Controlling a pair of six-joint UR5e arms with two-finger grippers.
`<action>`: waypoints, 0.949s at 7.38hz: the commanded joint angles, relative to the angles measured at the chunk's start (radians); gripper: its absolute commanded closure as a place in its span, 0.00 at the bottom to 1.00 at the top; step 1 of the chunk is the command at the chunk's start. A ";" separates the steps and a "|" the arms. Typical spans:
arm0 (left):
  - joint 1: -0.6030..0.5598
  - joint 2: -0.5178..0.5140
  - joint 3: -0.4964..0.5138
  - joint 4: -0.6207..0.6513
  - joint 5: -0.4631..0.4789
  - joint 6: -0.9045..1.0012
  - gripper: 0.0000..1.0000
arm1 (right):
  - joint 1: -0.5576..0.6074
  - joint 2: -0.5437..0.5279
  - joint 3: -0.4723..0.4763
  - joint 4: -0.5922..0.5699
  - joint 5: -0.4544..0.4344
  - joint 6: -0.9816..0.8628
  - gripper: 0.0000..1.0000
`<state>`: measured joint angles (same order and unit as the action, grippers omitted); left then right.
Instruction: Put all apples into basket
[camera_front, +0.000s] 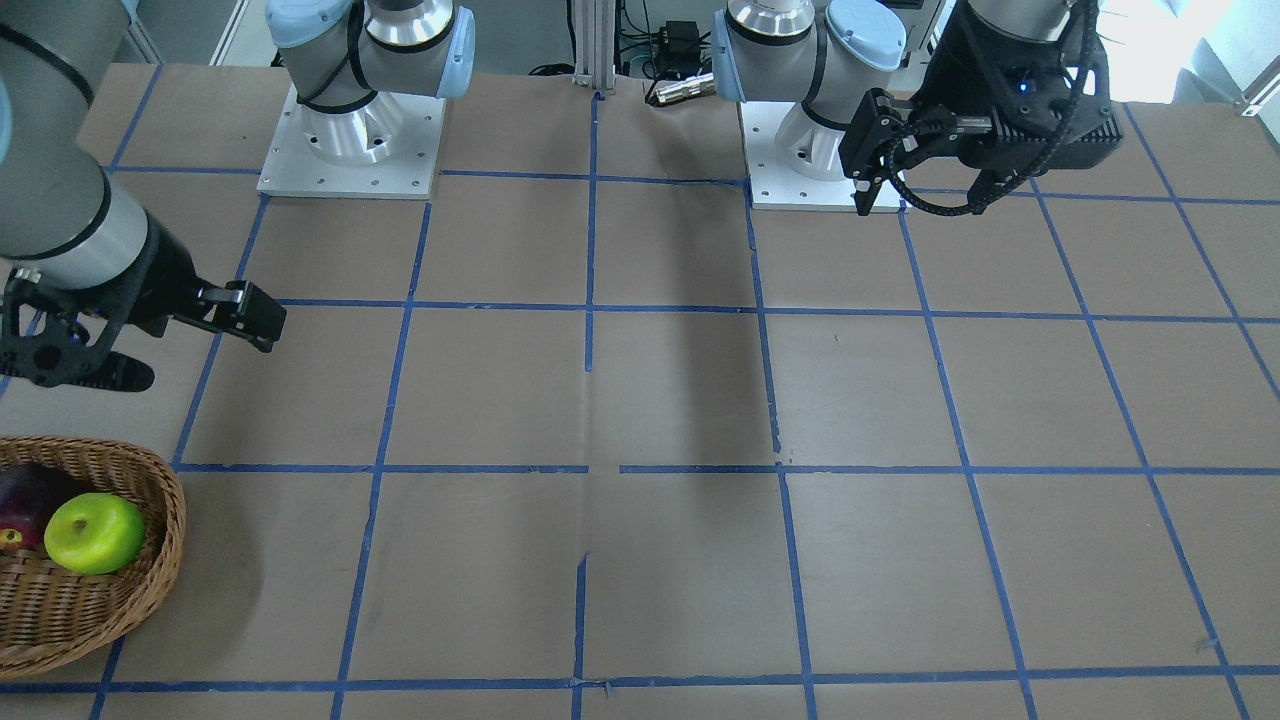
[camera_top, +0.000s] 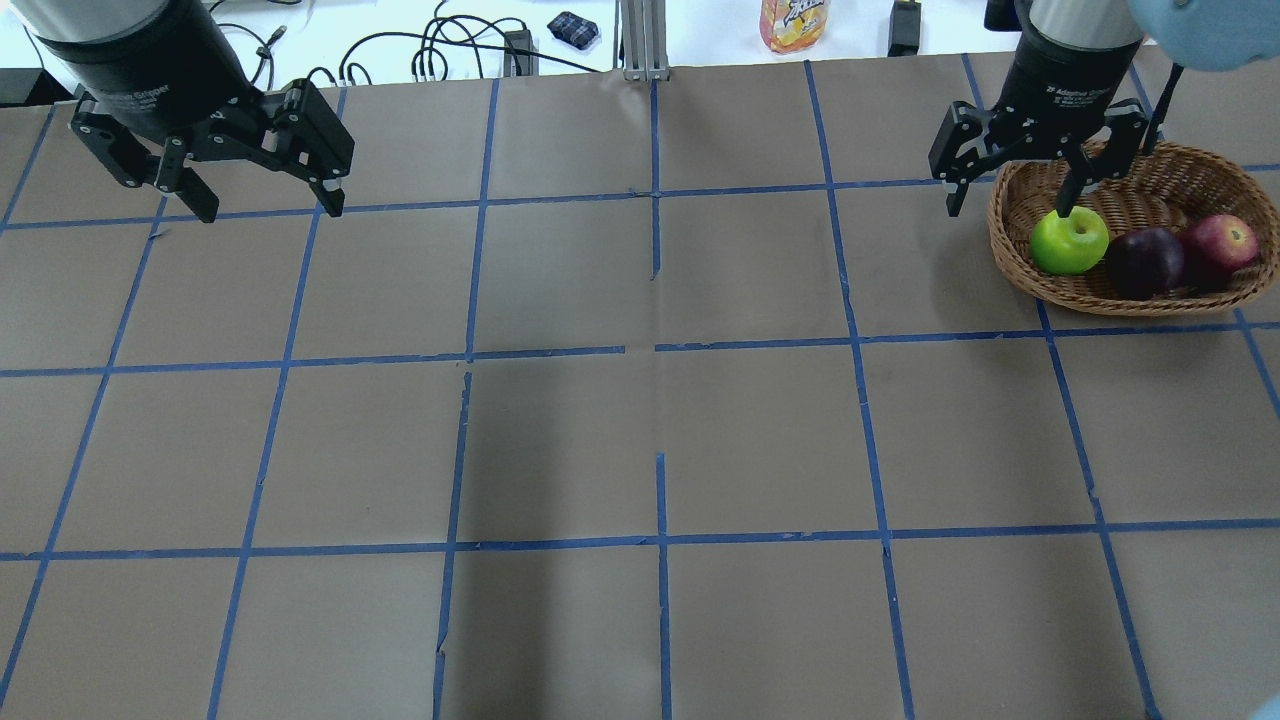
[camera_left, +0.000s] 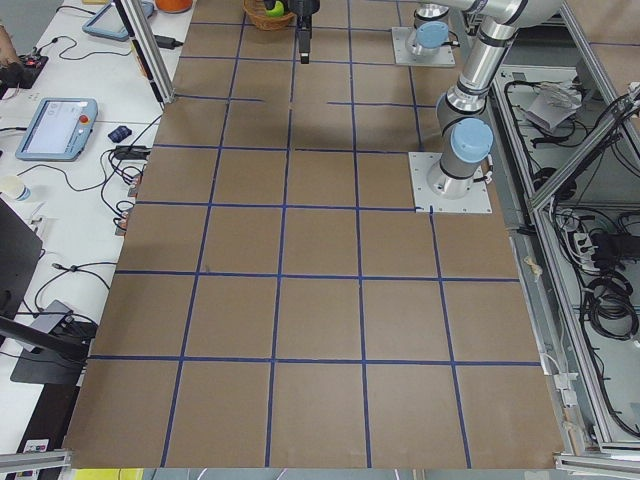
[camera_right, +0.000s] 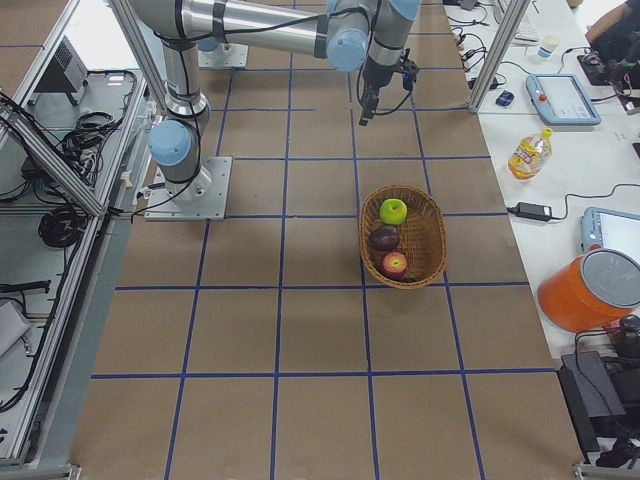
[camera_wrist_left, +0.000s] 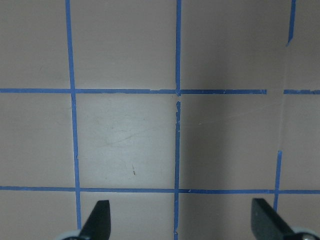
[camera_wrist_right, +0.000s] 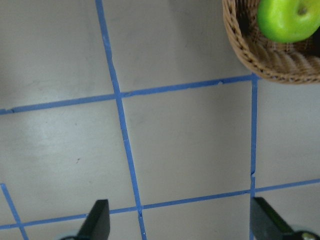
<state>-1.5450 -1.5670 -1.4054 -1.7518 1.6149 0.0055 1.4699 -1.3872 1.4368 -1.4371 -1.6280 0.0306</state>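
Note:
The wicker basket (camera_top: 1140, 303) sits at the table's far right and holds all three apples: the green apple (camera_top: 1068, 240), the dark maroon apple (camera_top: 1143, 262) and the red apple (camera_top: 1220, 240). The side view shows the same basket (camera_right: 432, 232) with the green apple (camera_right: 393, 211), the maroon apple (camera_right: 384, 238) and the red apple (camera_right: 395, 264) in a row. My right gripper (camera_top: 1010, 200) hangs open and empty above the basket's left rim. Its wrist view catches the basket's rim (camera_wrist_right: 270, 62) and the green apple (camera_wrist_right: 287, 20). My left gripper (camera_top: 270, 205) is open and empty at the far left.
Brown paper with a blue tape grid (camera_top: 655, 350) covers the table. A bottle (camera_top: 795, 22), cables and small devices lie on the white bench beyond the far edge. Both arm bases (camera_front: 350, 150) stand on the robot's side.

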 joint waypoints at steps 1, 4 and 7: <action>0.000 -0.002 -0.006 0.000 0.017 -0.002 0.00 | 0.015 -0.081 0.051 0.041 0.008 0.019 0.00; 0.002 -0.011 0.009 -0.018 0.010 -0.001 0.00 | 0.017 -0.180 0.209 -0.098 0.086 0.009 0.00; 0.000 -0.005 -0.006 -0.020 0.014 -0.001 0.00 | 0.020 -0.231 0.188 -0.083 0.076 0.008 0.00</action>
<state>-1.5446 -1.5734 -1.4101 -1.7705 1.6287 0.0045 1.4873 -1.6055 1.6364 -1.5424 -1.5455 0.0377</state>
